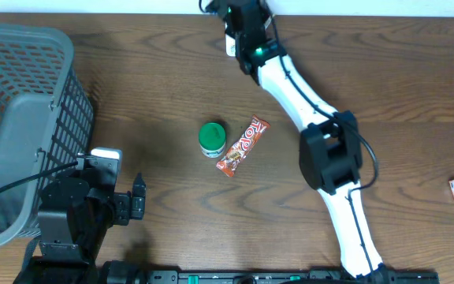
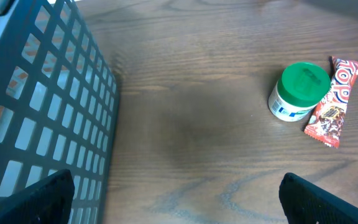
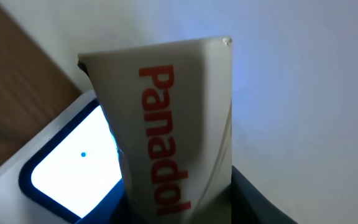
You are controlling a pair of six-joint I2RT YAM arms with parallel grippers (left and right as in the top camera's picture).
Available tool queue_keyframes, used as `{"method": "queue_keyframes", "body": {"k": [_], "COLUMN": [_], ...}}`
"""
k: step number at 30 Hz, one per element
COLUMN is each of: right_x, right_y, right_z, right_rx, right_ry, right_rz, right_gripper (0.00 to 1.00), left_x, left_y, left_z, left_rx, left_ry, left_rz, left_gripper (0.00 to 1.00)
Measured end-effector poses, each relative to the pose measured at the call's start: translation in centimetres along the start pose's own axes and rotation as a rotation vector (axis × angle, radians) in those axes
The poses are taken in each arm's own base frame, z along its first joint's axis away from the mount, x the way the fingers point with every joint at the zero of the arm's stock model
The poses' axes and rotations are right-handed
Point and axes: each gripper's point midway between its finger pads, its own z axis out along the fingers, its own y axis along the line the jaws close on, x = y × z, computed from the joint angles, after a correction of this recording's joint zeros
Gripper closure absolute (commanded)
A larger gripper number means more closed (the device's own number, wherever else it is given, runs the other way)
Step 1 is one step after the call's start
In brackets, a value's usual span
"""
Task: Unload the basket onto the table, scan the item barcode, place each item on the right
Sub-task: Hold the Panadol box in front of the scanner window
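While a medicine box (image 3: 166,124) is clamped in the right gripper (image 1: 241,38) at the far edge of the table (image 1: 172,95), over a lit scanner (image 3: 73,168), the left gripper (image 1: 138,199) is seen wide open at near left; a missed read is risked if the barcode is turned away

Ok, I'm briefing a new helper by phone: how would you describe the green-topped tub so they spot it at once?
Find the grey mesh basket at the left edge of the wooden table, then look right to mid-table, where two items lie side by side. The tub is the one nearer the basket: small, round, white with a green lid, unlike the long flat red-orange snack bar.
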Motion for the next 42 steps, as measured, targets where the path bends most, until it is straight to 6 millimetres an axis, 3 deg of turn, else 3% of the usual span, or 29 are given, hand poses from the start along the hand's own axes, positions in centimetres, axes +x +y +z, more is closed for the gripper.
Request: {"method": "queue_keyframes", "body": {"k": [4,8,13,22,28,32,36,42], "right_x": [1.3,2.0,0.2,-2.6,-4.0,-3.3,-1.6,-2.0], "right_y": [1.8,2.5,1.7,3.9,3.1,3.6,5.9,6.1], "right_z": [2.3,3.1,2.6,1.9,1.8,2.5,3.7,3.6], "right_rx": [0.078,0.119,0.176,0.102,0.128,0.124,0.107,0.117], "right_ry": [0.002,0.013,-0.035,-0.159,-0.238,-0.241,-0.217,-0.225], "right_rz": [-0.098,-0.175,-0.188,-0.213,-0.243,-0.320,-0.422,-0.472], "right_gripper": [0.74,0.73,0.73,0.75,0.80,0.81,0.82,0.83], "left_x": [0.0,0.0,0.0,0.0,0.0,0.0,0.0,0.0], "left_y": [0.0,0.0,0.0,0.0,0.0,0.0,0.0,0.0], "left_z": [0.0,0.0,0.0,0.0,0.0,0.0,0.0,0.0], "left_rx": [0.000,0.000,0.000,0.000,0.000,0.000,0.000,0.000], "left_ry": [-0.001,0.000,0.000,0.000,0.000,0.000,0.000,0.000], "left_rz": [0.000,0.000,0.000,0.000,0.000,0.000,0.000,0.000], "left_gripper": [0.01,0.01,0.01,0.01,0.01,0.01,0.01,0.01]}}
